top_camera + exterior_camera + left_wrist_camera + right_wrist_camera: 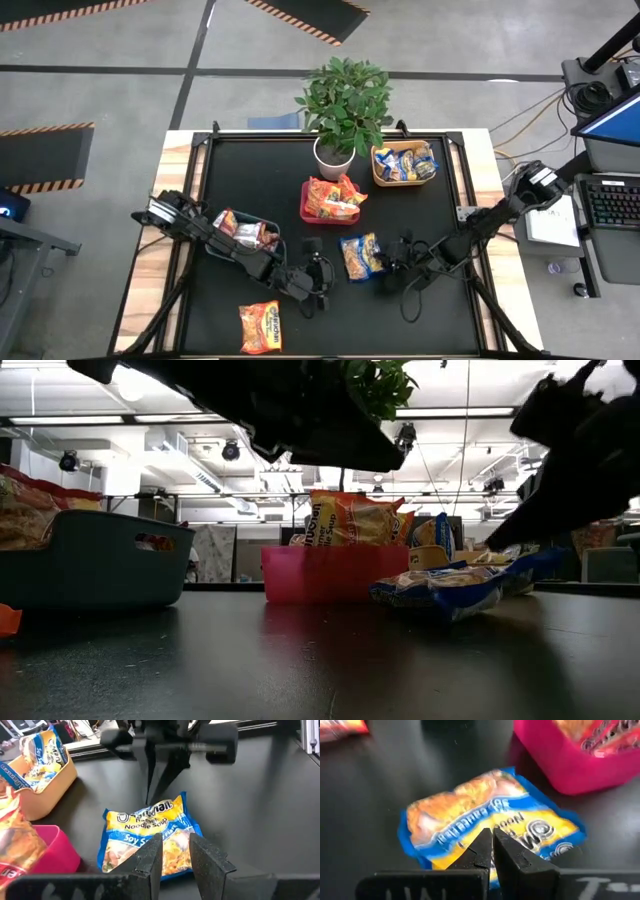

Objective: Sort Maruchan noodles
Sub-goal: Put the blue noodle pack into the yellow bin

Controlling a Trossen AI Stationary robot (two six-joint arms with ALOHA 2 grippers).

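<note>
Jaws first: on the left gripper (175, 852) we see the two fingers parted by a narrow gap with nothing between them, while the right gripper (492, 847) has its fingertips pressed together, also holding nothing. Moving from the left of the table, we find the grey-blue bin (268, 232) holding a few packets beside the left arm, and an orange packet (260, 327) lying alone near the front edge. The left gripper sits low over the mat just right of that bin, pointing toward the blue-and-yellow packet (360, 256), which lies flat on the mat at the middle, between the two grippers and apart from both. Behind it we see the red bin (312, 213) stacked with orange packets, then the potted plant (345, 105), and further right the orange bin (380, 175) with blue-and-yellow packets. The right gripper hovers just to the right of the loose blue-and-yellow packet
</note>
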